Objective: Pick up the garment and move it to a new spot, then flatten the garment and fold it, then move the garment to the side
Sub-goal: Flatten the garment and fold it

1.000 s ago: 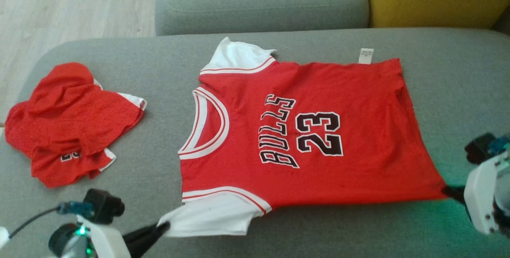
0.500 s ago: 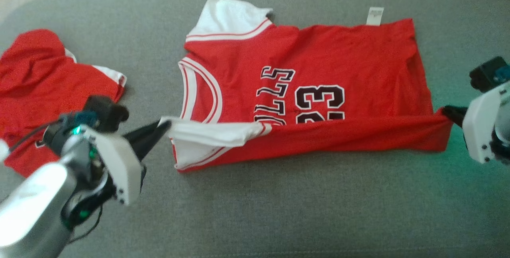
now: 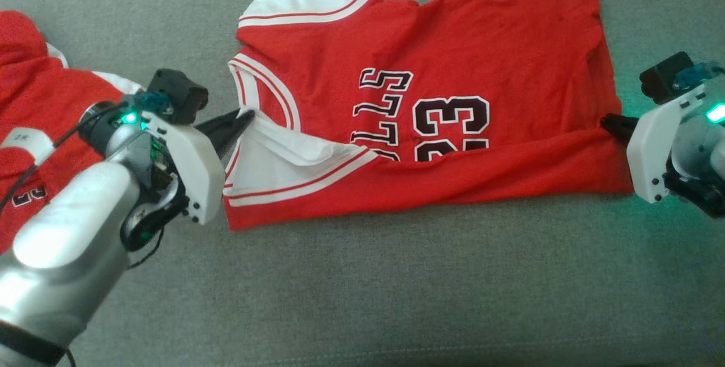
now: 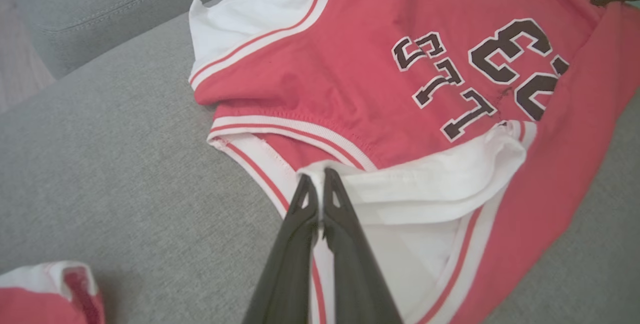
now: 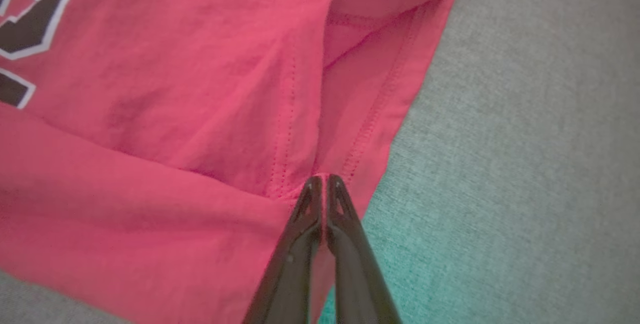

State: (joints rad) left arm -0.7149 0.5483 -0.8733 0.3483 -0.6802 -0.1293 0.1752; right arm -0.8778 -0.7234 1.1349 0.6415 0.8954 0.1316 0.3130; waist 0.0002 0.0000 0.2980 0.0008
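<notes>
The garment (image 3: 442, 44) is a red jersey with white sleeves and "BULLS 23" print, lying on the grey cushion (image 3: 396, 287). Its near long edge is lifted and folded over toward the print. My left gripper (image 3: 246, 116) is shut on the tip of the near white sleeve (image 4: 415, 184), close to the neckline. My right gripper (image 3: 605, 121) is shut on the near hem corner (image 5: 300, 184) at the right. In the left wrist view the gripper (image 4: 316, 176) pinches white cloth; in the right wrist view the gripper (image 5: 322, 180) pinches red cloth.
A second red garment (image 3: 34, 101) lies crumpled at the left, partly behind my left arm; a corner of it shows in the left wrist view (image 4: 45, 294). Bare grey cushion stretches in front of the jersey.
Both grippers have carried the near edge of the jersey up and over toward its far side, covering the lower part of the print. The head camera has tilted down.
</notes>
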